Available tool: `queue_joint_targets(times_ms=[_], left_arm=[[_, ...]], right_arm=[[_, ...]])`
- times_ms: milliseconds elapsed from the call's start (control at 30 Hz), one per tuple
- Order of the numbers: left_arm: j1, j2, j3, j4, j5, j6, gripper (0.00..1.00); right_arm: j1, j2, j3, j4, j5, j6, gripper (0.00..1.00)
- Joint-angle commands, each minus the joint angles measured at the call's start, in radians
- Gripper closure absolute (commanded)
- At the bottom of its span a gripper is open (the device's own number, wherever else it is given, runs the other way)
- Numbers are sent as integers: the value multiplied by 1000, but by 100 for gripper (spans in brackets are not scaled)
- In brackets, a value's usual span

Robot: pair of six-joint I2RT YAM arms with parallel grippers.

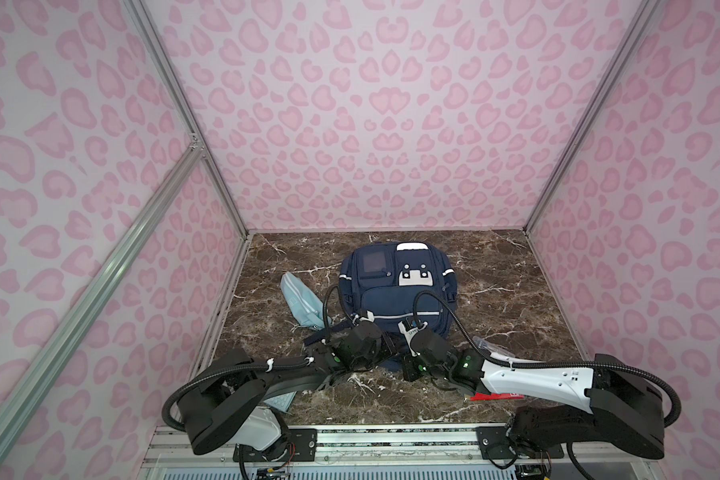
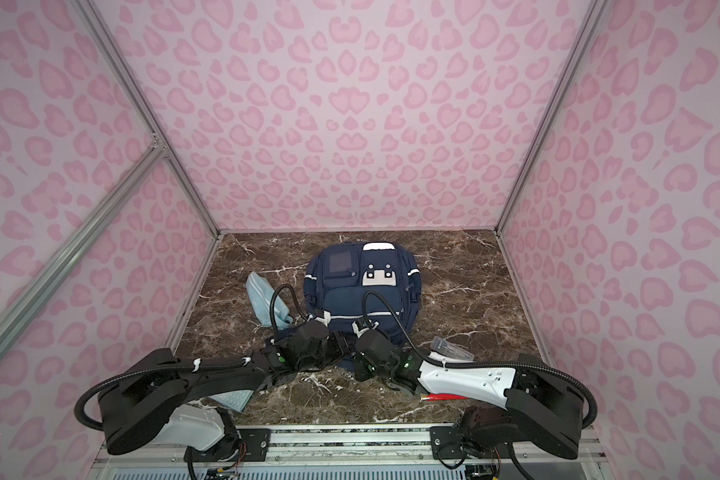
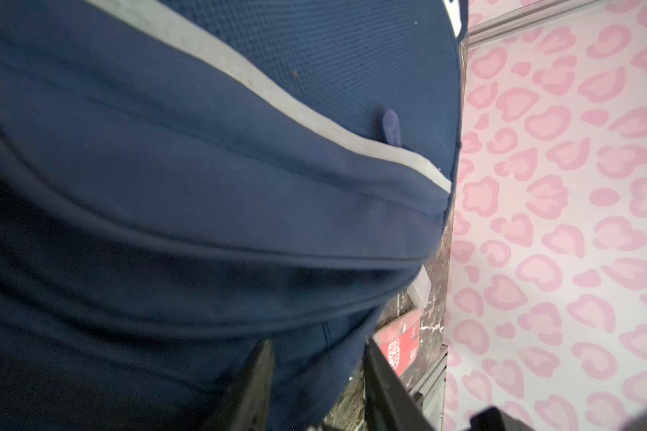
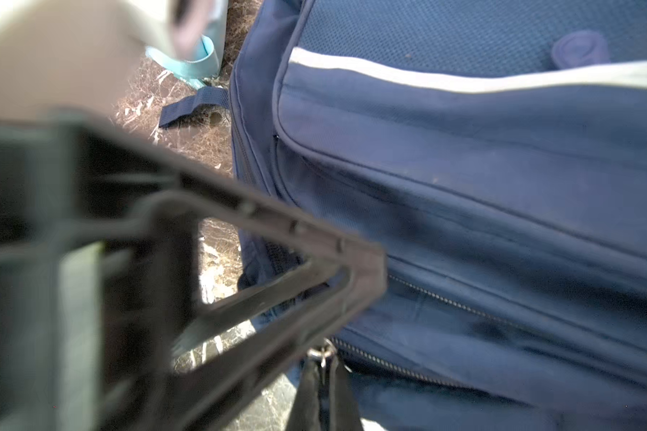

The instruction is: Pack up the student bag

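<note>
right claw (image 4: 325, 367) pinched shut on small metal zip-pull ring (image 4: 324, 352), likely to run the zipper. left claw (image 3: 316, 345) half-wide astride navy fabric (clamped or not, cannot tell), opening as it moves. large navy-blue fabric student bag (image 1: 395, 293) lies flat mid brown marble desk (image 1: 508, 291).

Brown marbled desk (image 1: 495, 291) is carrying a navy student bag (image 1: 395, 286) lying flat at centre. A light-blue zip pouch (image 1: 300, 299) is lying just beside the bag's left edge. A clear plastic packet (image 2: 452, 348) and a red packet (image 2: 443, 397) are lying front right, and a pale teal gridded item (image 2: 233, 400) front left.
</note>
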Motion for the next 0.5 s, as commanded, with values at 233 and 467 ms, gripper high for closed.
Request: queue_joint_targets(times_ms=[233, 467], left_arm=[[-54, -236, -50, -288, -200, -115, 35], [-61, -125, -51, -169, -238, -164, 15]], right_arm=[[-11, 13, 11, 36, 5, -23, 100], [14, 17, 14, 54, -21, -70, 100]])
